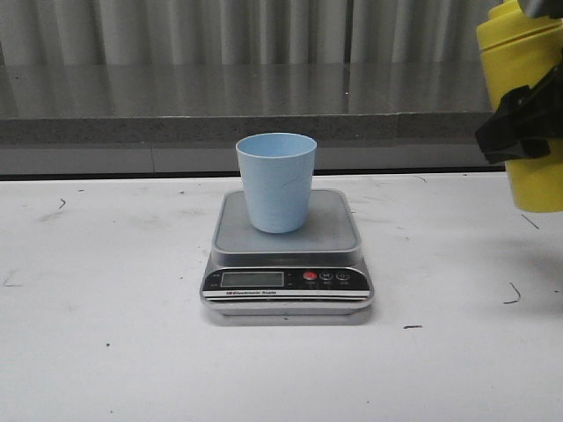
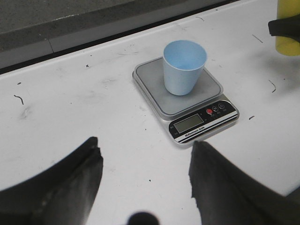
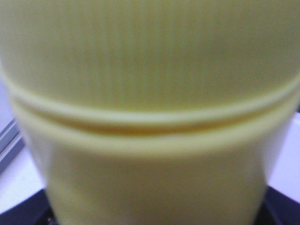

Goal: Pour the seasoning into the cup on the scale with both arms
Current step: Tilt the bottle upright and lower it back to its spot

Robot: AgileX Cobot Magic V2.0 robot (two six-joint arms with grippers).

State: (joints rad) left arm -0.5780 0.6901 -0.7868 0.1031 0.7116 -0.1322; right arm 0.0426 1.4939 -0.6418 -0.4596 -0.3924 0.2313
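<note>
The pale blue cup [image 1: 276, 180] stands upright on the grey platform of the scale [image 1: 334, 224] at mid-table. At the right edge of the front view my right gripper [image 1: 519, 119] is shut on the yellow seasoning bottle [image 1: 523, 53], which hangs upright above the table, right of the scale. Its nozzle is cut off by the frame. The bottle's ribbed body [image 3: 150, 93] fills the right wrist view. In the left wrist view my left gripper [image 2: 145, 159] stands open and empty, over the table short of the scale [image 2: 197, 123] and cup [image 2: 184, 68].
A grey ledge [image 1: 176, 132] and corrugated wall run along the back of the white table [image 1: 106, 334]. The table carries small dark scuffs [image 1: 513, 294].
</note>
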